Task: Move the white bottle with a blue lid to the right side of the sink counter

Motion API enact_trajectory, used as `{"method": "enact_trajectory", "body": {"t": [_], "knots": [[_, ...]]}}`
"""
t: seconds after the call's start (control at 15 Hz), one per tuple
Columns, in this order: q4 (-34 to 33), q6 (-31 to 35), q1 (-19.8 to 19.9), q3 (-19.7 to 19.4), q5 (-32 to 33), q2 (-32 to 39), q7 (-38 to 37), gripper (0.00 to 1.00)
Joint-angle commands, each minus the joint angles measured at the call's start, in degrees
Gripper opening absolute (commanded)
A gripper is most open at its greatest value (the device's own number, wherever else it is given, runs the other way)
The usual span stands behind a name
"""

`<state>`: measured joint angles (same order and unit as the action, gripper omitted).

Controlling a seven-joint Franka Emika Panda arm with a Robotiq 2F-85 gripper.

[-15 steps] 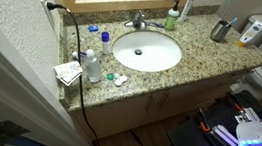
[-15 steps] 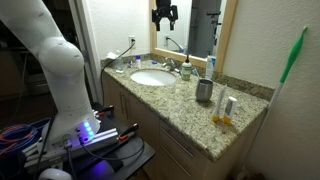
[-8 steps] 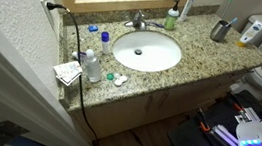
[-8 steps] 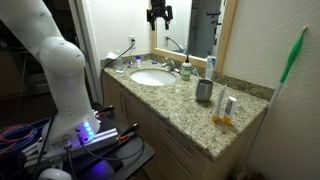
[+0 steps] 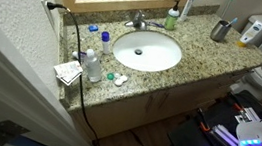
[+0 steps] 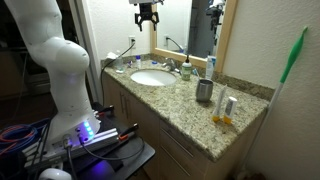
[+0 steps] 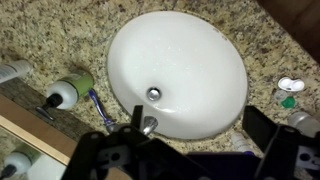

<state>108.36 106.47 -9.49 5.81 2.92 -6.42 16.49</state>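
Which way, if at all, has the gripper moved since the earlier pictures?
Yes. In an exterior view the gripper drifted left in the picture, crossing the mirror frame toward the wall.

No writing can be read from here; whatever is printed on the clear bottle [image 5: 91,66], at nine o'clock of the basin [image 5: 147,52], is too blurred; the paper [image 5: 68,72] on the table [image 5: 199,51] likewise.
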Motion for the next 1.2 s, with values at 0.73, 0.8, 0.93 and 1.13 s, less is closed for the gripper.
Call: {"method": "enact_trajectory", "body": {"t": [0.73,0.8,0.93,1.13], "knots": [[-17.5,3.0,-5.1,8.0,4.1,18.0,9.0,1.0],[-13.9,2.5,-5.0,8.0,3.8,15.4,7.1,1.0],[-16.2,2.9,-5.3,8.2,3.9,17.4,7.2,1.0],[-19.7,-0.9,-5.5,8.7,3.2,21.1,9.7,1.0]]}}
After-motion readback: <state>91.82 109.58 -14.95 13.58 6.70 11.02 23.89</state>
